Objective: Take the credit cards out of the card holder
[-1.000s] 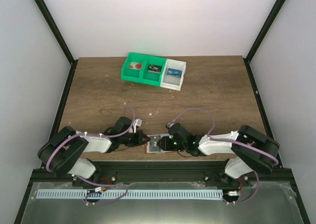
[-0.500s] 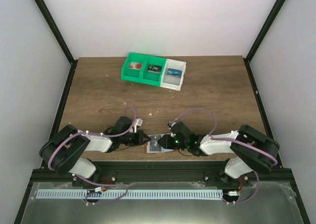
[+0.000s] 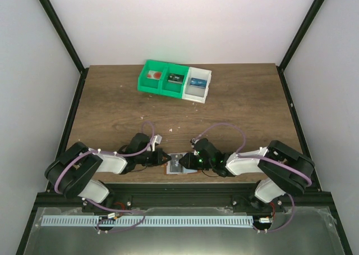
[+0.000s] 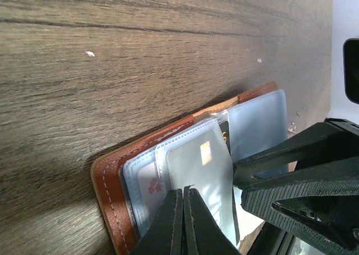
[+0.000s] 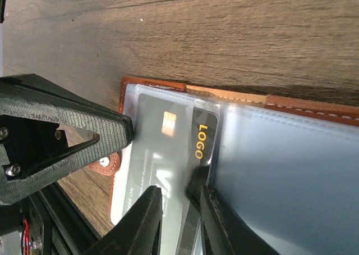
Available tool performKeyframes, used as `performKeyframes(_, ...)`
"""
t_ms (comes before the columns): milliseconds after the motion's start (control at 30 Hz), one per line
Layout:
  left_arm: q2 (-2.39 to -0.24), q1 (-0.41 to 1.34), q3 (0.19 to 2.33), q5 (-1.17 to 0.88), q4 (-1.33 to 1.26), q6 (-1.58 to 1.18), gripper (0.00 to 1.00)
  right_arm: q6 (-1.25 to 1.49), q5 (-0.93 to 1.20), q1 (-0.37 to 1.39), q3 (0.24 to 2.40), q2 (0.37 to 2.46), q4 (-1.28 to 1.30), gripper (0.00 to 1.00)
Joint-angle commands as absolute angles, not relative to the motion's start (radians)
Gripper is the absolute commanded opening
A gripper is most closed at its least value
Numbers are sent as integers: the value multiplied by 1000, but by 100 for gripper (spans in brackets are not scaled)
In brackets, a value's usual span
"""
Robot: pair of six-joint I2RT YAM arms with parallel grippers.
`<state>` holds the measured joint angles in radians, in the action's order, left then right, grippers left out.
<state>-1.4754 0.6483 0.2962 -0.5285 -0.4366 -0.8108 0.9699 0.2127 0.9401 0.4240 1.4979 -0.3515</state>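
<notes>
The reddish-brown card holder lies open at the table's near edge, its pale plastic sleeves up. One sleeve holds a grey card with a gold chip over a black card marked LOGO. A pale card with red marks sits in the sleeve beside it. I see no blue card in the holder. My left gripper is shut, tips on the grey card's sleeve. My right gripper is slightly open astride that card's edge, one finger tucked under the sleeve.
A green-and-white three-compartment bin with small items stands at the back of the table. The black frame rail runs just in front of the wallet's near edge. The two grippers are almost touching over the wallet.
The right gripper has edged slightly left onto the wallet. The left gripper and the wallet have barely moved.
</notes>
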Motion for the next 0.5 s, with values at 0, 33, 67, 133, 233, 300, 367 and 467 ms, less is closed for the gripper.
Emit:
performKeyframes(0, -1499, 647, 266, -509, -390, -808, 0, 988, 174, 936, 444, 1495, -276, 22)
performKeyframes(33, -1499, 649, 265, -508, -389, -806, 0, 990, 169, 936, 442, 1486, -274, 22)
performKeyframes(67, -1500, 648, 264, -503, -388, -804, 0, 991, 169, 937, 439, 1480, -274, 22)
performKeyframes(133, -1503, 649, 264, -499, -384, -799, 0, 993, 172, 936, 444, 1482, -267, 22)
performKeyframes(233, -1505, 649, 264, -498, -388, -799, 0, 990, 185, 937, 462, 1515, -258, 22)
performKeyframes(300, -1504, 648, 262, -497, -391, -800, 0, 989, 199, 936, 472, 1541, -258, 22)
performKeyframes(367, -1503, 649, 260, -498, -393, -801, 0, 987, 210, 937, 477, 1558, -269, 22)
performKeyframes(467, -1504, 649, 258, -499, -397, -802, 0, 988, 223, 937, 467, 1558, -303, 20)
